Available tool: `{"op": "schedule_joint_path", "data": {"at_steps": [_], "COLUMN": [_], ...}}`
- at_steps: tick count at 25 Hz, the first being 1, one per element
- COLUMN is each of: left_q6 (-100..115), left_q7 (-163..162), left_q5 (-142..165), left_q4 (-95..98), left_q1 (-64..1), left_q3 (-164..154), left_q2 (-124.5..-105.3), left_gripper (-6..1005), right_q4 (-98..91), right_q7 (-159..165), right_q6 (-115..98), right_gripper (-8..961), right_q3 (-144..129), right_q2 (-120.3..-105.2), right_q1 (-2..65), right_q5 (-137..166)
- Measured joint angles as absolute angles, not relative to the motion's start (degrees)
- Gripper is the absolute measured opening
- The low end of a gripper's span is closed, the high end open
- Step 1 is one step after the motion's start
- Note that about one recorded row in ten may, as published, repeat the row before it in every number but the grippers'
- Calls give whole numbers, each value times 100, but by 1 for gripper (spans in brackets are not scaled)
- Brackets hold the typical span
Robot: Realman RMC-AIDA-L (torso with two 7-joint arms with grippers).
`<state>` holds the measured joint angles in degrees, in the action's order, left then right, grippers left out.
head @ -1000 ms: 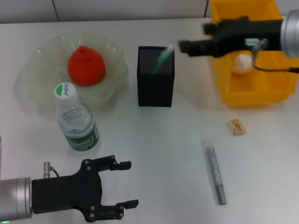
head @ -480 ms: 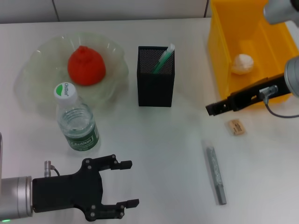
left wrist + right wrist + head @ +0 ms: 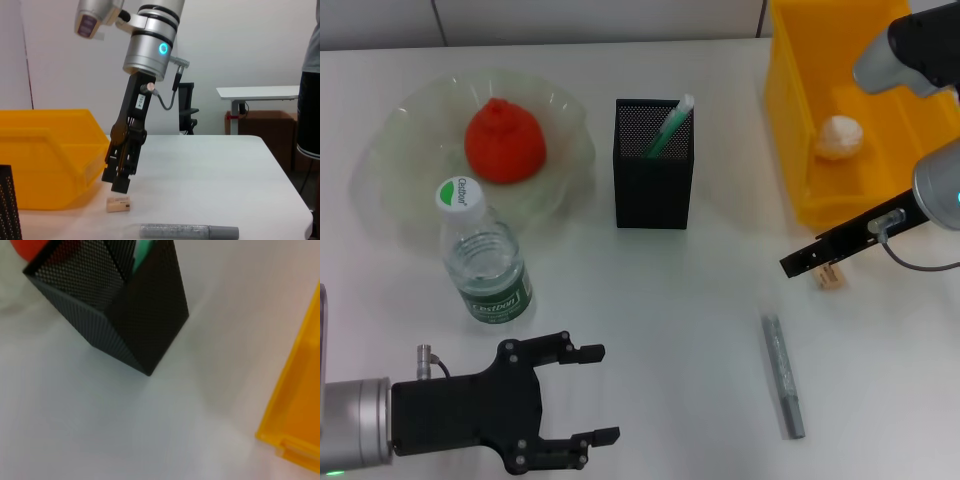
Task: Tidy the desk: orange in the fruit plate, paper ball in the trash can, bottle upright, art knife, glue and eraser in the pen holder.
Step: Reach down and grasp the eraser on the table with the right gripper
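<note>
The red-orange orange (image 3: 505, 140) lies in the pale-green fruit plate (image 3: 380, 185). Beside the plate the bottle (image 3: 485, 262) stands upright. The black mesh pen holder (image 3: 653, 185) holds a green glue stick (image 3: 672, 125). A white paper ball (image 3: 839, 137) rests in the yellow trash can (image 3: 790, 120). The tan eraser (image 3: 118, 203) lies on the desk with my right gripper (image 3: 119, 186) pointing down just above it, partly covering it in the head view. The silvery art knife (image 3: 784, 375) lies nearer the front. My left gripper (image 3: 592, 394) hangs open at the front left, holding nothing.
White desk surface spreads between the pen holder and the art knife. The trash can wall (image 3: 45, 155) stands close behind the eraser. The right wrist view shows the pen holder (image 3: 130, 315) and a trash can edge (image 3: 300, 410).
My right gripper has swung from above the trash can and pen holder down to the desk, ending just over the eraser. The left arm has stayed put.
</note>
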<state>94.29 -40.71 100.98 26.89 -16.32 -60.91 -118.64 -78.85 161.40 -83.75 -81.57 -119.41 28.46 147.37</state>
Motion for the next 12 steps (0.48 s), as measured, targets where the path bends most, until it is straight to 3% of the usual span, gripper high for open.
{"op": "schedule_joint_path", "data": {"at_steps": [12], "left_q6": [9426], "left_q7": [-4069], "left_q5": [10098], "left_q4": [2679], "left_q1": [-1643], "left_q3": [-6090], "left_q2": [-11874], "left_gripper": [772], "right_q4": [-7197], "right_q7": [16229], "right_q6": [-8113], "right_gripper": [816], "right_q3": [-8173], "right_q2": [-11949], "right_q1": [3061], "right_q5": [15030]}}
